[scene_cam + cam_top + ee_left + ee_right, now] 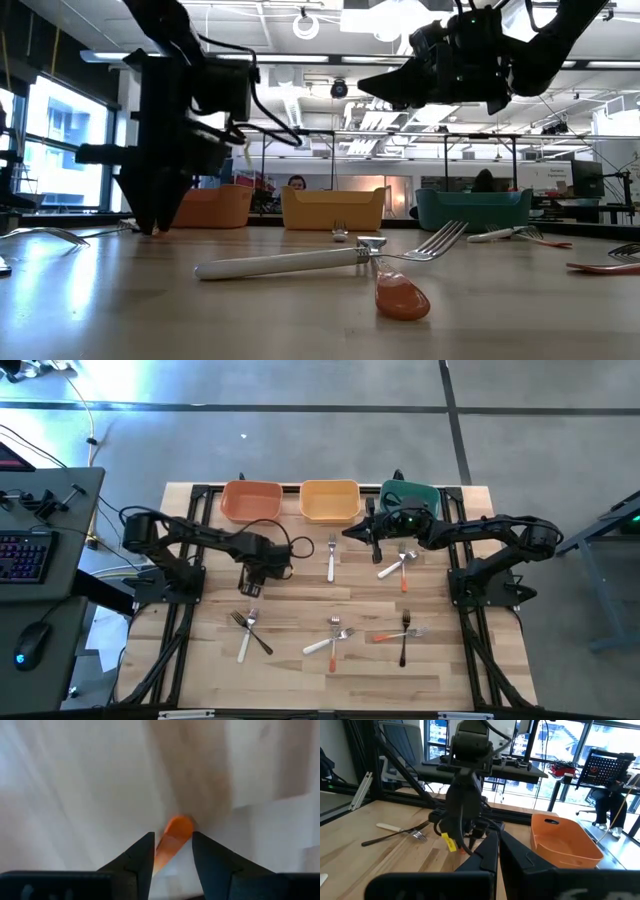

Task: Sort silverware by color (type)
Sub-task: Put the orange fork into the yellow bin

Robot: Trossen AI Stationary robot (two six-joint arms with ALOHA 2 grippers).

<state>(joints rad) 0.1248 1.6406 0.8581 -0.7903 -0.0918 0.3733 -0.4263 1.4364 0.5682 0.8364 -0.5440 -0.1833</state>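
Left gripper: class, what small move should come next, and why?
Probably lower the last bit and close. The left gripper sits low over the table, its fingers around an orange handle; the orange bin lies beyond it.

My two arms are dark, nearly black, built of boxy jointed links with black cables looping along them. My left tool ends in two wedge-shaped black fingers; a yellow tag hangs below its wrist. A green light glows on my right tool.
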